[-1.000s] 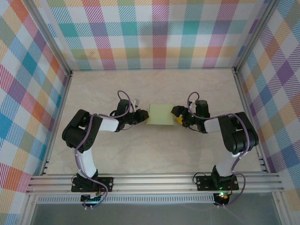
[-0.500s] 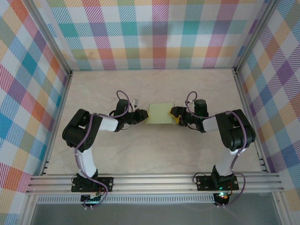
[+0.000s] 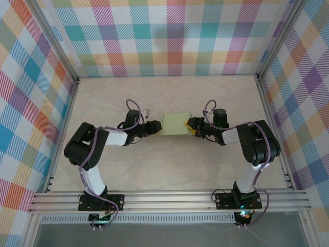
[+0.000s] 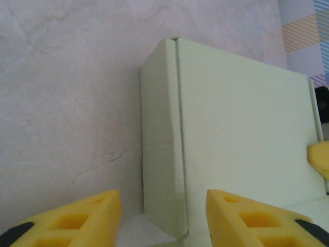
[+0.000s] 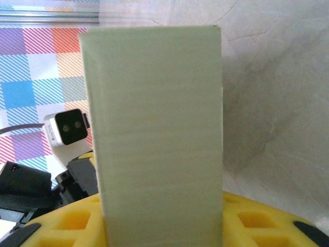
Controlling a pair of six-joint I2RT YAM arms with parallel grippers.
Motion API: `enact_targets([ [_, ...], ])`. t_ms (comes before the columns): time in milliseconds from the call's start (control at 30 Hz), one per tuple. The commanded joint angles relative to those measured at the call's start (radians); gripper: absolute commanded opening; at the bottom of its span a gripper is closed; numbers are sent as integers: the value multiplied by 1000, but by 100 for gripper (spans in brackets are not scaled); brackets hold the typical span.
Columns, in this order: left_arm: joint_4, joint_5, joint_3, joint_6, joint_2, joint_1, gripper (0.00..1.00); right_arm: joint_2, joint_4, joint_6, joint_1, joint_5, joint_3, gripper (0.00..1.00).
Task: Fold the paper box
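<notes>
Between the two grippers: the paper box [image 3: 175, 124], pale green and closed into a small rectangular block, is held above the table [image 3: 169, 170], about midway across it (closer to the back wall than to the arm bases).
Left gripper [image 3: 157, 127]: released. In its wrist view the yellow fingers [image 4: 67, 218] stand spread, with the box's near corner and narrow side wall between them. Whether either one touches the card cannot be told.
Right gripper [image 3: 192, 126]: clenched on the opposite end of the box. In its wrist view the yellow pads [image 5: 267, 224] sit on both sides of the upright green wall.
Box surface: flat top face, with a fold seam along the edge nearest the left gripper.
Table surface: pale, marbled, with faint scratches beside the box.
Walls [image 3: 169, 36]: bright plaid on three sides.
</notes>
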Motion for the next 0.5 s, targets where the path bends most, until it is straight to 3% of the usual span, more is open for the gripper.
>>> enact_targets([
  [0,-13,-59,-12,145,-126,10,60,-57,-14,-6,-5,-29,27,39],
  [133,-45,-163,-24,308,-261,1,95,-102,-52,-14,-29,-43,27,38],
  [233,-51,-263,-37,464,-334,-18,100,-137,-104,-29,-51,-57,30,38],
  [300,-11,-265,-63,613,-369,-38,100,-163,-141,-40,-64,-58,33,38],
  [467,94,-406,-165,1076,-451,-195,100,-218,-177,-29,-90,-73,36,38],
])
